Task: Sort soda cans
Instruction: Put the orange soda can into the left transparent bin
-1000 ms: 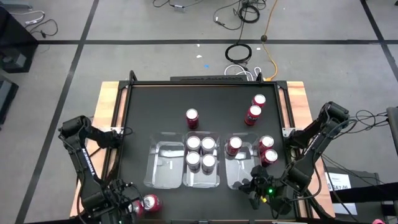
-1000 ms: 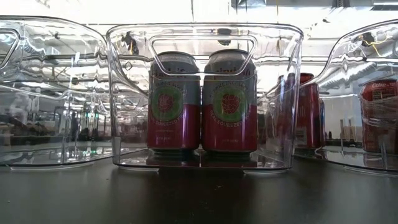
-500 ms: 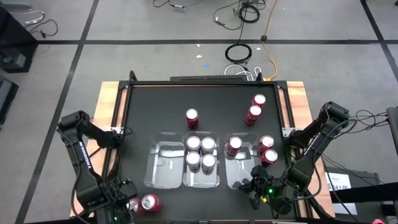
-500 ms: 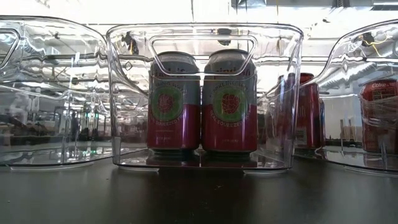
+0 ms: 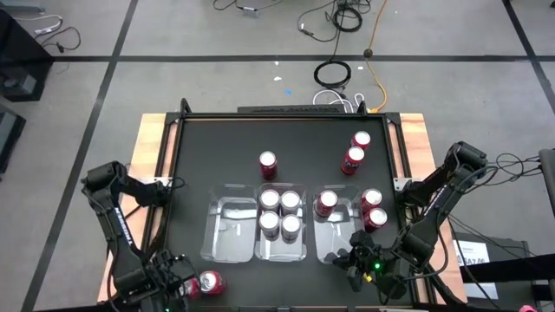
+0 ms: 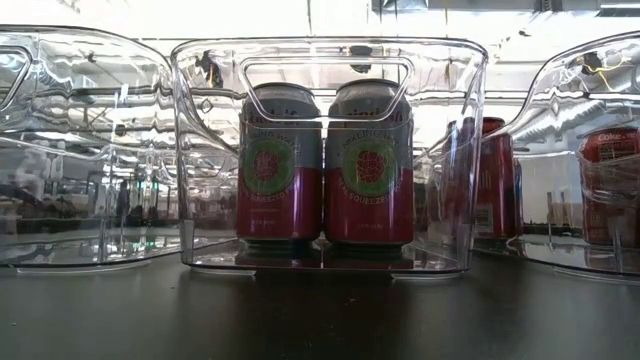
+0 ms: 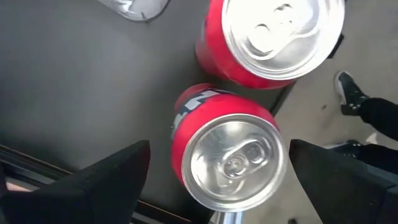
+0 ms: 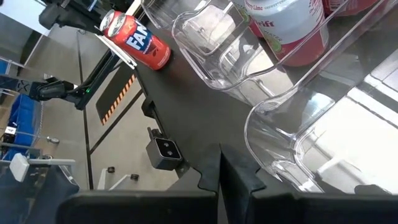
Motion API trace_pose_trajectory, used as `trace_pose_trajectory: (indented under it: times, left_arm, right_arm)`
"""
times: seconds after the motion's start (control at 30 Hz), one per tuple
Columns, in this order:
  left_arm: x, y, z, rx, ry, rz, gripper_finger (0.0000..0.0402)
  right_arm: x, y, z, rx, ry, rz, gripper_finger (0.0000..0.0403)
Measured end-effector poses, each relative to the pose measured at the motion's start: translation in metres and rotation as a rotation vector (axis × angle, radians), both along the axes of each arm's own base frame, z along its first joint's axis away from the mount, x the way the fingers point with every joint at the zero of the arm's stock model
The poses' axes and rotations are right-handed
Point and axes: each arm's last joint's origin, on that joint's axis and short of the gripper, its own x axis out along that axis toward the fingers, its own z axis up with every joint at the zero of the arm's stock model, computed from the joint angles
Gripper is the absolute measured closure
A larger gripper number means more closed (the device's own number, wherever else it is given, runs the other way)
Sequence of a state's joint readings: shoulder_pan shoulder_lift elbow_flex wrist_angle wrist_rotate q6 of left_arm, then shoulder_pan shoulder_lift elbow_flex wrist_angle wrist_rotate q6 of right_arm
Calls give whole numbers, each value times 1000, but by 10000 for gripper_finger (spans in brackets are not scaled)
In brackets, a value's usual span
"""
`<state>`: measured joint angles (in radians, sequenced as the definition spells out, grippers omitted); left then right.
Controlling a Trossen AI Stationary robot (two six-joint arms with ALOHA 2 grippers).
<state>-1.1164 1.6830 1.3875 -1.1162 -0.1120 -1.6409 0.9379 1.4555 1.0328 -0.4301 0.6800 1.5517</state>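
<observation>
Cans: five binned, you still have seven loose. Left gripper (image 7: 217,186) spread wide around red can (image 7: 227,155), table's 7 o'clock; right gripper (image 8: 219,180) pinched closed.

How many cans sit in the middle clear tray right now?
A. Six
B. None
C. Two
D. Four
D. The high view shows four silver-topped cans in a two-by-two block inside the middle tray, while the left tray holds none.
</observation>
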Motion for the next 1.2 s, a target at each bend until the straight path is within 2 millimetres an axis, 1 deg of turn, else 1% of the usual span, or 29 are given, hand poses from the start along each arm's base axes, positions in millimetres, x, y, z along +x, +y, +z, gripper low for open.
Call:
trace_pose_trajectory:
  times: [0.2, 0.43, 0.57, 0.63, 0.73, 0.83, 0.87, 0.97, 1.07, 1.13, 1.2]
  left_arm:
    - [0, 0, -8, 8, 4, 1, 11]
    - [0, 1, -27, -11, -1, 0, 11]
    - [-1, 3, -32, 1, 9, -1, 12]
    - [-2, 3, -33, 5, 11, -1, 21]
    - [-2, 4, -35, 6, 24, -2, 49]
    - [-3, 4, -35, 1, 40, -5, 84]
    - [-3, 4, -35, -2, 44, -6, 88]
    - [-4, 4, -35, -11, 65, -8, 88]
    - [-5, 5, -30, -6, 109, 0, 88]
    - [-7, 9, -21, 29, 140, 42, 88]
    - [-12, 16, -8, 66, 185, 84, 85]
  right_arm:
    - [0, 0, 0, 1, -1, 0, 403]
    - [0, 0, 0, 2, -2, 0, 403]
    - [0, 0, 0, 2, -2, 0, 403]
    - [0, 0, 0, 1, -2, 1, 403]
    - [0, 0, 0, -2, -1, 2, 403]
    - [0, 0, 0, -6, -1, 5, 403]
    - [0, 0, 0, -8, -2, 6, 403]
    - [0, 0, 0, -20, -2, 15, 403]
    - [0, 0, 0, -35, -3, 25, 403]
    - [0, 0, 0, -45, -3, 32, 403]
    - [0, 0, 0, -64, -3, 46, 403]
